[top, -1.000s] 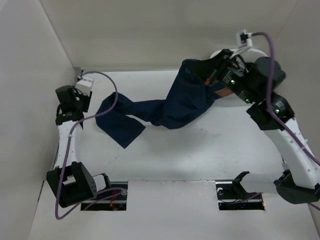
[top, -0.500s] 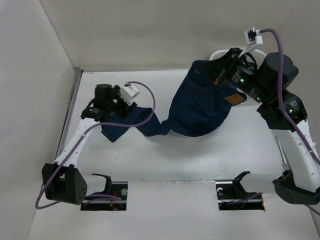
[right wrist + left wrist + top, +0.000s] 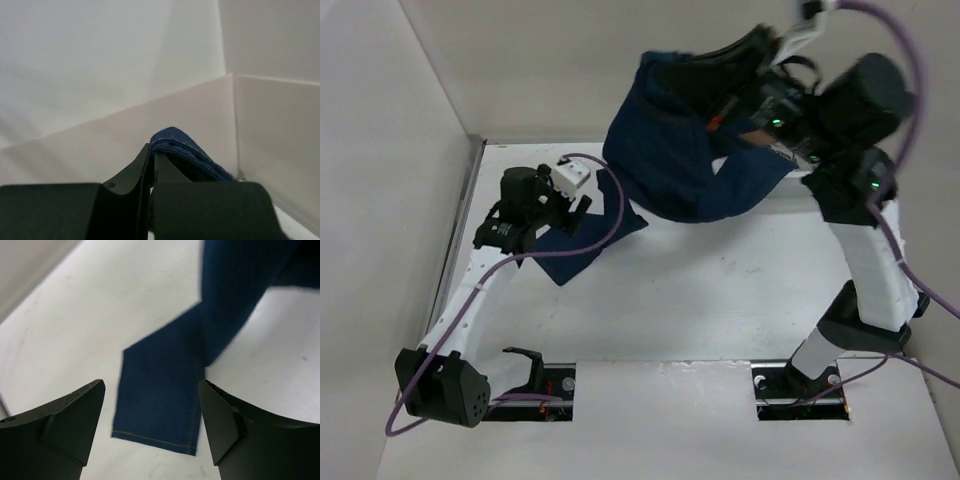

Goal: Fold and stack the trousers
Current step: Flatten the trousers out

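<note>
The dark navy trousers (image 3: 675, 150) hang in the air at the back, held by their top edge in my right gripper (image 3: 720, 112), which is shut on them. The right wrist view shows a fold of the trousers (image 3: 186, 151) pinched between the closed fingers of that gripper (image 3: 152, 149). One leg trails down to the table, and its hem lies flat at the left (image 3: 565, 265). My left gripper (image 3: 580, 212) hovers above that leg, open, and holds nothing. In the left wrist view the trousers' leg (image 3: 160, 400), with orange hem stitching, lies below the left gripper (image 3: 150, 390).
White walls close in the table on the left (image 3: 380, 200) and at the back (image 3: 550, 70). Two black brackets (image 3: 525, 365) (image 3: 800, 360) stand by slots at the near edge. The right arm (image 3: 865, 260) rises tall on the right side.
My right gripper has lifted the trousers higher and carried them left. My left gripper has swung right from the left wall to above the leg and has opened.
</note>
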{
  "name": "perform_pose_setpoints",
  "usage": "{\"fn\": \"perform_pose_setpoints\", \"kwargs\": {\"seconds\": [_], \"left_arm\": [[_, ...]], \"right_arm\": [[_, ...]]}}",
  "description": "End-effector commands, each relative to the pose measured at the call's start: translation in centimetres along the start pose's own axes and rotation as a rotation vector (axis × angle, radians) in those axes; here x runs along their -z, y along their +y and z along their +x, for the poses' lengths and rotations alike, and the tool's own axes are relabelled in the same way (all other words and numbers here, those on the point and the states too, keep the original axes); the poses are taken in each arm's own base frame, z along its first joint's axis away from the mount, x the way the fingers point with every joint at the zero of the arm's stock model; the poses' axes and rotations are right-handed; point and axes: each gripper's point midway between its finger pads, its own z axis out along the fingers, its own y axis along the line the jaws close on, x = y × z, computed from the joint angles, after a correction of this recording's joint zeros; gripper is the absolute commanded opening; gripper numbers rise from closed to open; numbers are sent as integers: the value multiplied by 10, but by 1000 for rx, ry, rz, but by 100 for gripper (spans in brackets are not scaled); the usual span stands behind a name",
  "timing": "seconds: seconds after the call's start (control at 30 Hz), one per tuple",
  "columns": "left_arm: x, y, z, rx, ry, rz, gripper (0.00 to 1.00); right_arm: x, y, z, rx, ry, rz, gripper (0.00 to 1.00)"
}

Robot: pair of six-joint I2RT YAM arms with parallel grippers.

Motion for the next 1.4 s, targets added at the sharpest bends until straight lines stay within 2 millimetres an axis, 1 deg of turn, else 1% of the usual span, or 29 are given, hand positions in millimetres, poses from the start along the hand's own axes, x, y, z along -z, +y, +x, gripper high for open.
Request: {"fn": "perform_pose_setpoints", "kwargs": {"seconds": [0.0,0.03,0.07,0.13,0.17,0.2,0.23,0.27,0.33,0.37,0.4,0.43,0.47,0.5,0.53,0.57,0.6,0.63,0.67,0.73,0.8,0.9,1.0,1.07,1.1,1.13,1.2,1.3,1.37], "left_arm": [[22,42,-17,38,-104,-177,75],[26,49,-9,52,-95,-203,75],[30,56,2,65,-79,-223,75],[37,67,24,85,-41,-268,75],[40,74,36,97,-18,-294,75],[44,80,47,110,1,-317,75],[46,86,56,125,18,-337,75],[48,91,64,139,31,-354,75],[47,93,75,152,52,-361,75],[46,92,78,155,62,-357,75],[44,91,80,153,72,-349,75],[43,89,82,145,80,-342,75],[40,88,83,136,86,-334,75],[38,88,84,123,90,-328,76],[36,89,85,111,94,-327,76],[33,91,87,93,104,-322,77],[29,93,90,80,115,-318,77],[26,97,94,66,129,-320,78],[21,100,99,52,149,-318,78],[12,105,117,32,217,-304,79],[4,107,139,20,299,-287,77],[-6,106,164,-25,391,-275,77],[-17,104,171,-68,426,-283,77],[-22,103,175,-77,452,-284,78],[-24,103,178,-75,464,-278,78],[-27,102,180,-68,473,-274,78],[-31,98,187,-56,493,-254,77],[-36,89,197,-59,519,-224,77],[-39,82,208,-69,547,-209,76]], "right_arm": [[-19,5,91,-68,216,-148,1],[-9,4,116,-90,287,-155,2],[6,1,138,-100,343,-147,2],[50,-8,184,-134,445,-93,3],[78,-17,212,-183,508,-37,4],[108,-32,237,-245,559,54,4],[140,-47,266,-329,606,158,4],[176,-57,298,-426,658,251,4],[245,-62,358,-611,748,425,6],[277,-54,386,-715,805,491,9],[306,-41,412,-831,865,554,13],[332,-22,433,-944,925,593,21],[353,1,448,-1042,988,602,33],[368,21,456,-1105,1040,591,45],[379,38,459,-1150,1083,578,60],[386,50,457,-1177,1105,564,91],[389,54,455,-1179,1108,560,100],[391,55,449,-1168,1096,562,100],[391,50,443,-1151,1072,585,100],[390,23,433,-1082,982,683,100],[387,-16,428,-988,887,809,100],[381,-87,430,-823,801,1014,100],[366,-149,433,-651,812,1117,100],[359,-183,438,-526,869,1169,100],[358,-195,445,-476,913,1190,100],[358,-204,454,-441,960,1198,100],[358,-212,473,-417,1059,1185,100],[361,-206,497,-426,1151,1150,100],[369,-199,512,-443,1196,1144,100]]}}
